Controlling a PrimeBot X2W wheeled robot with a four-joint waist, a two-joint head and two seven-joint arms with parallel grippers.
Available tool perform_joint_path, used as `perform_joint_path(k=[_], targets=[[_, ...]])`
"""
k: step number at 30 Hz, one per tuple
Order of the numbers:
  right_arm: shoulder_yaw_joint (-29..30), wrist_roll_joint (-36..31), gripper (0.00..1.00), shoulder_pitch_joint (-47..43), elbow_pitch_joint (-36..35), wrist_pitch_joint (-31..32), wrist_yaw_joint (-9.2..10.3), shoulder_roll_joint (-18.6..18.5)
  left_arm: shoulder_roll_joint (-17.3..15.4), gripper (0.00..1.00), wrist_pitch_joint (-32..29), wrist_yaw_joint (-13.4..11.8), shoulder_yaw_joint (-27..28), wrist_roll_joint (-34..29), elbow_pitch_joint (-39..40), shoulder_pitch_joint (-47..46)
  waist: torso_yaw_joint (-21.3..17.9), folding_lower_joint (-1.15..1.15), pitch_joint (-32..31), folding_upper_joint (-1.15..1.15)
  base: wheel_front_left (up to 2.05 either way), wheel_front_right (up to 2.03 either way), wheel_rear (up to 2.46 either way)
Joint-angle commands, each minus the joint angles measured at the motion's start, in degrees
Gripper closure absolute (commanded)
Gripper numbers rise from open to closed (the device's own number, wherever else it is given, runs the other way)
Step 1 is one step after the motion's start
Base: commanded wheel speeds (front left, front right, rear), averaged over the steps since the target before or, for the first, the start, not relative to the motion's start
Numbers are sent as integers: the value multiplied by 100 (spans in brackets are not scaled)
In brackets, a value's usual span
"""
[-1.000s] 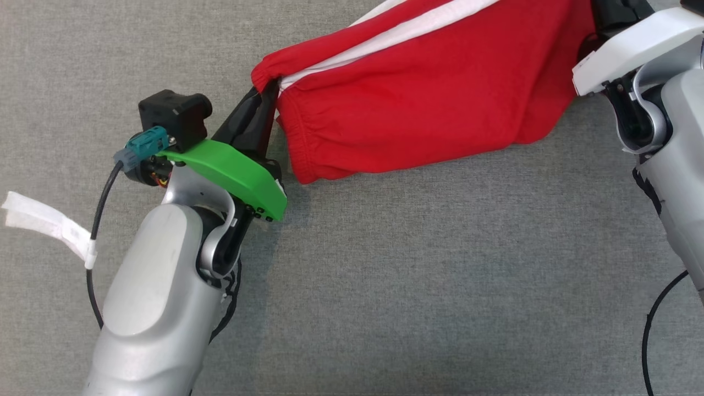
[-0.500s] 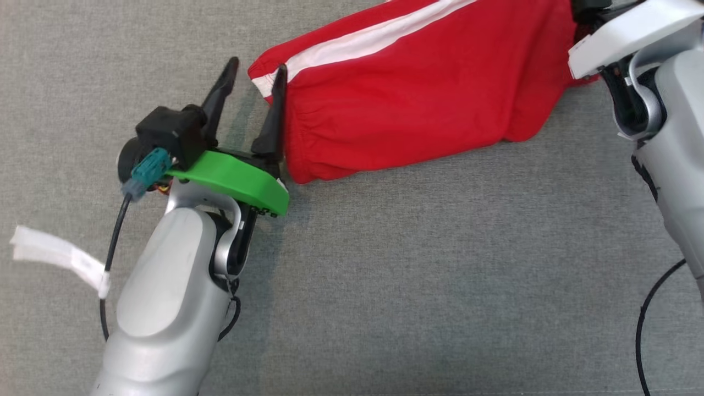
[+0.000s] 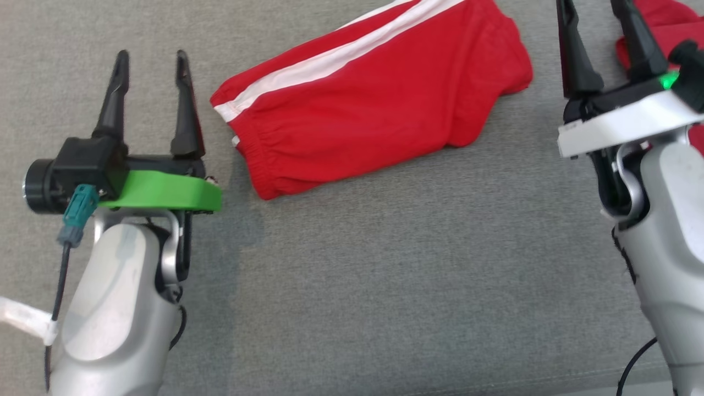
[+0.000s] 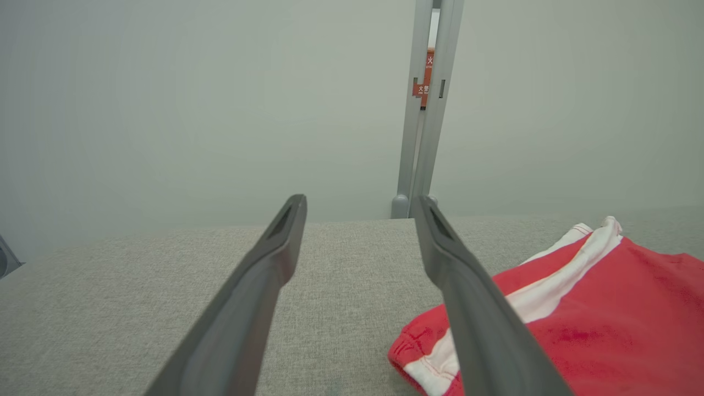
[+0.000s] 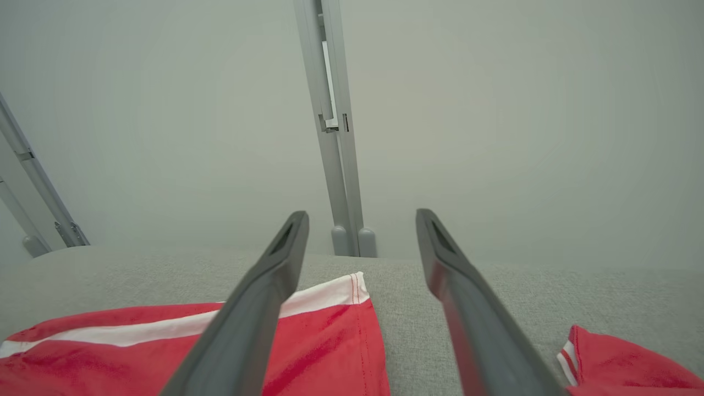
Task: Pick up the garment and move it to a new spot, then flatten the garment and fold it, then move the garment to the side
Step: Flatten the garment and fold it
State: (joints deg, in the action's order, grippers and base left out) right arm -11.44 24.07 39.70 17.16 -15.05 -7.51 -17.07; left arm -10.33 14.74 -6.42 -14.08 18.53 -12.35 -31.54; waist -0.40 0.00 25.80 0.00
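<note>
Red garment (image 3: 363,110) flat between left gripper (image 3: 152,55), right gripper (image 3: 593,11) — jaws spread, empty

The left gripper (image 3: 152,54) is showing two long, tapering black fingers set on a bright green curved plate (image 3: 165,192), while the right gripper (image 3: 591,11) is showing matching fingers on a white plate (image 3: 621,124), where a small green light (image 3: 668,81) is glowing. A black cylindrical camera (image 3: 71,168) is carrying a teal connector (image 3: 77,212); a thin black cable (image 3: 58,280) is trailing from it, wrapped with a white tag (image 3: 22,319). The left forearm (image 3: 110,308) and the right forearm (image 3: 671,236) are wearing smooth silver-grey shells.
</note>
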Motion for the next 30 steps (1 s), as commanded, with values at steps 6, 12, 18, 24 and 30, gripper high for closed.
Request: perform_joint_path(k=[6, 12, 18, 24, 30], targets=[[151, -140, 0, -875, -489, -14, 4, 167, -300, 0, 46, -86, 218, -8, 42, 528, -504, 0, -465, 0, 0, 0, 0], [366, -264, 0, -1638, -797, -14, 4, 282, -462, 0, 39, -171, 348, 53, 170, 1123, -643, 0, -723, 0, 0, 0, 0], [427, -345, 0, -2310, -1009, -14, 4, 307, -432, 0, 43, -326, 386, 50, 370, 1787, -690, 0, -1032, 0, 0, 0, 0], [480, -365, 0, -2633, -1134, 73, 4, 287, -366, 0, 42, -455, 379, 120, 580, 2251, -641, 0, -1201, 0, 0, 0, 0], [542, -410, 0, -2753, -1287, 223, 4, 313, -351, 0, 6, -485, 348, 136, 625, 2375, -585, 0, -1266, 0, 0, 0, 0]])
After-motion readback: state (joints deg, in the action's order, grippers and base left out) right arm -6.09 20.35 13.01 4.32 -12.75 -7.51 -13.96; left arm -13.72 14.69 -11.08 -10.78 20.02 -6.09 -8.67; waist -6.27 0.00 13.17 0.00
